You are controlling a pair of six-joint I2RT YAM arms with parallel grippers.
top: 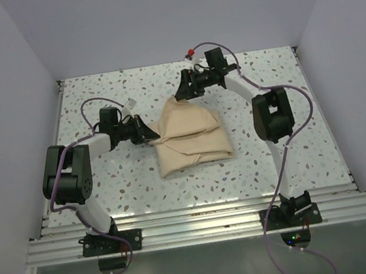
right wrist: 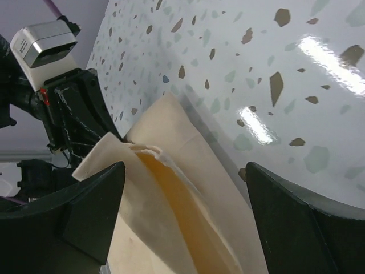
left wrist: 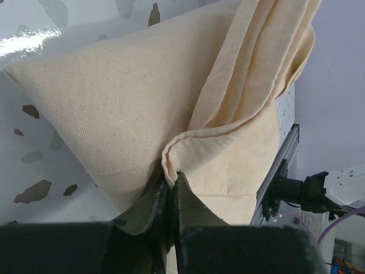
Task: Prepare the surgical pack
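Note:
The surgical pack [top: 190, 136] is a folded tan-beige cloth bundle lying mid-table. My left gripper [top: 147, 134] is at its left corner, shut on a fold of the cloth. In the left wrist view the fingertips [left wrist: 171, 178] pinch the rolled edge of the pack [left wrist: 114, 103]. My right gripper [top: 180, 94] hovers at the bundle's far corner, open. In the right wrist view its gripper [right wrist: 185, 171] straddles a raised flap of the pack [right wrist: 171, 200] without touching it, and the left gripper [right wrist: 74, 114] shows behind the flap.
The speckled white tabletop [top: 276, 157] surrounds the bundle. An aluminium rail [top: 195, 221] runs along the near edge with both arm bases on it. Grey walls close in the left, right and back sides.

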